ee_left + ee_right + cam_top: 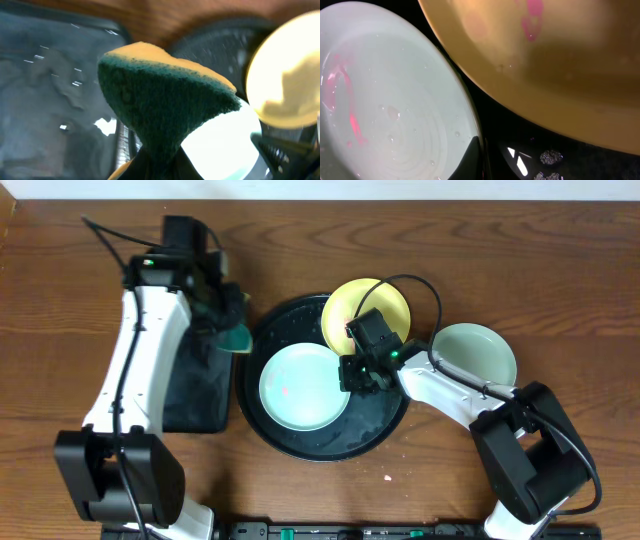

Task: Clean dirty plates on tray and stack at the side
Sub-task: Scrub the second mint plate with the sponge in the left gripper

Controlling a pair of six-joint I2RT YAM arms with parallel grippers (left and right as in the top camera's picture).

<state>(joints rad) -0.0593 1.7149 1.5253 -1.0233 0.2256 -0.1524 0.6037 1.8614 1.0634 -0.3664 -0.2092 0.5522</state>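
The round black tray (385,420) lies mid-table. A mint plate (303,387) with pink smears lies on its left part; it also shows in the right wrist view (385,100). The yellow plate (367,313), pink-stained (545,60), rests over the tray's far rim. A second mint plate (475,355) sits on the table to the right. My right gripper (358,372) is at the first mint plate's right rim, one finger (470,160) inside the rim, shut on it. My left gripper (225,310) is shut on a green-and-yellow sponge (160,100), above the tray's left edge.
A smaller black rectangular tray (195,390) lies left of the round tray, under my left arm; it also shows in the left wrist view (50,75). Water drops sit on the round tray's floor (550,157). A small pink speck (388,477) lies on the wood in front.
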